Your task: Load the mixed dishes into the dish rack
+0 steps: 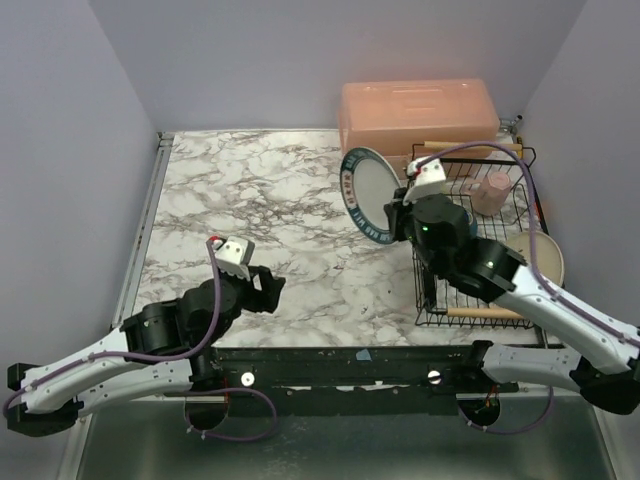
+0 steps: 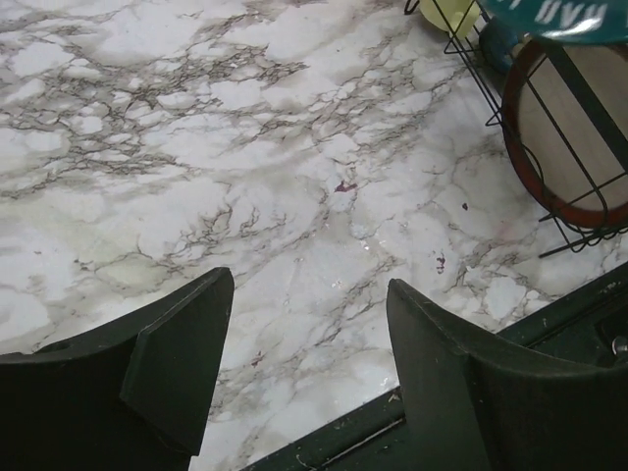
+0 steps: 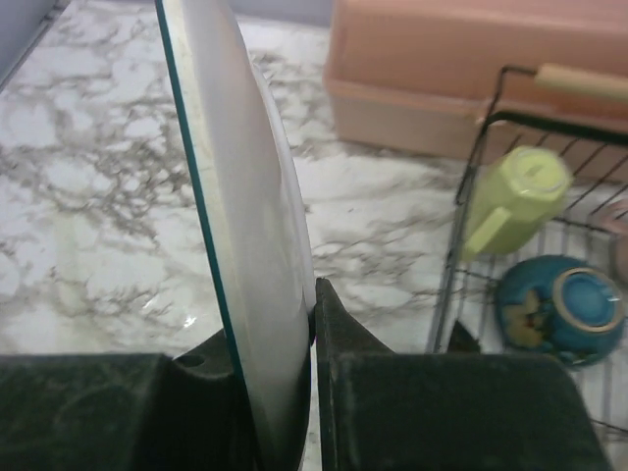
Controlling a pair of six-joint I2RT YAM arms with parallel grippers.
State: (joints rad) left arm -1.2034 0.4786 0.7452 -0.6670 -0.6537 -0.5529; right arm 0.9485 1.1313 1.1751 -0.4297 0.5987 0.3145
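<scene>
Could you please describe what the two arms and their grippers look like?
Both arms have white lower links with black joints and wrists. A thin purple cable loops along each. The left arm and right arm each carry a small white camera block with a red spot. The left gripper and right gripper have broad, matte black fingers.

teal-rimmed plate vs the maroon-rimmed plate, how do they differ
Rim: the teal-rimmed plate carries a teal band with white lettering; the maroon-rimmed plate has a plain dark red edge.
Place: the teal-rimmed plate is pinched in the right claw over the marble table, outside the dish rack; the maroon-rimmed plate stands among the rack's wires.
Shared: both are round, pale-centred and on edge.
</scene>
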